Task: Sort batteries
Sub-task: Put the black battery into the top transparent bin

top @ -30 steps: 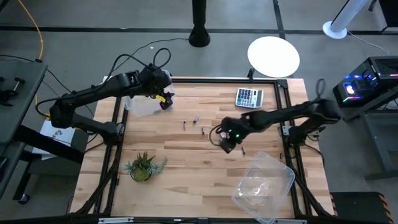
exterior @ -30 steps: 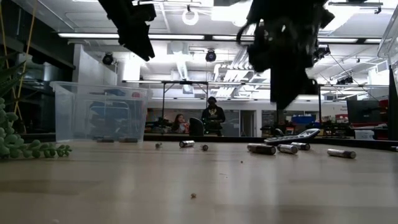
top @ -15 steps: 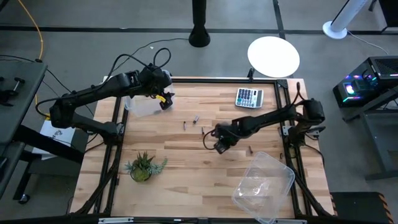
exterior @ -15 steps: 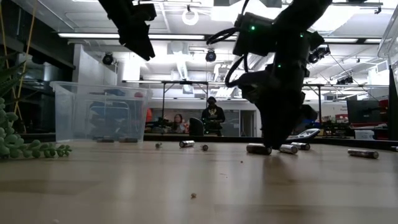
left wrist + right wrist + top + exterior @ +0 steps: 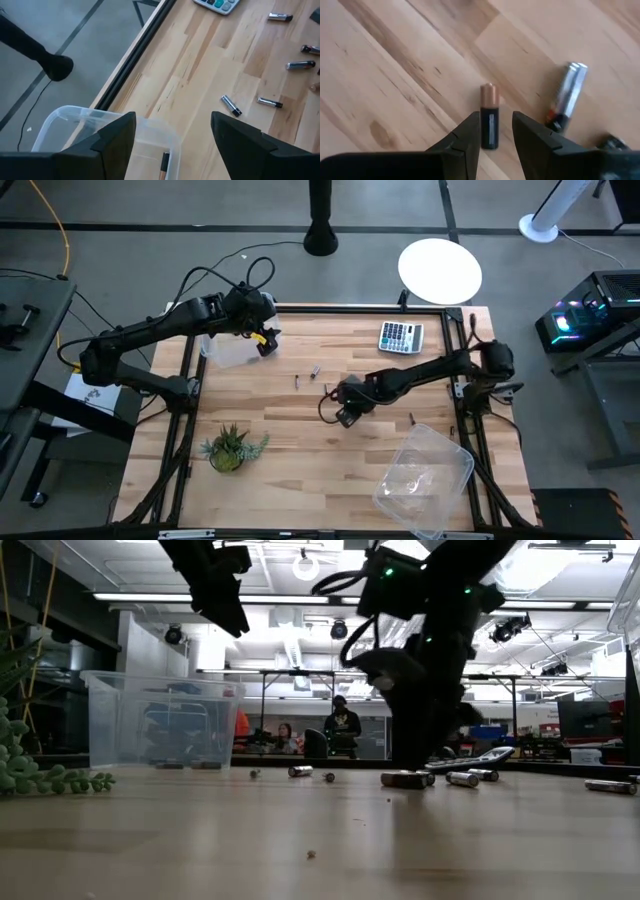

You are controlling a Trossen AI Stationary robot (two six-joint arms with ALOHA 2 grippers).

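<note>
Right gripper (image 5: 496,131) has travelled further from the grey calculator (image 5: 400,337), fingers now parted astride a small copper-topped black cylindrical battery (image 5: 489,116) on the table, likely pre-grasp; left gripper (image 5: 172,132) open over the clear plastic bin (image 5: 75,120).

The right gripper (image 5: 343,416) has swept leftward and down over a copper-topped battery (image 5: 489,116).

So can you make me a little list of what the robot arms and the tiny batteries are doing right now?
right gripper: low over the wooden table, fingers open either side of a black battery with a copper end
silver battery: lying just beside it
left gripper: open, waiting above a clear plastic tub at the table's edge
in the tub: at least two small dark batteries
grey calculator: far corner, untouched
</note>
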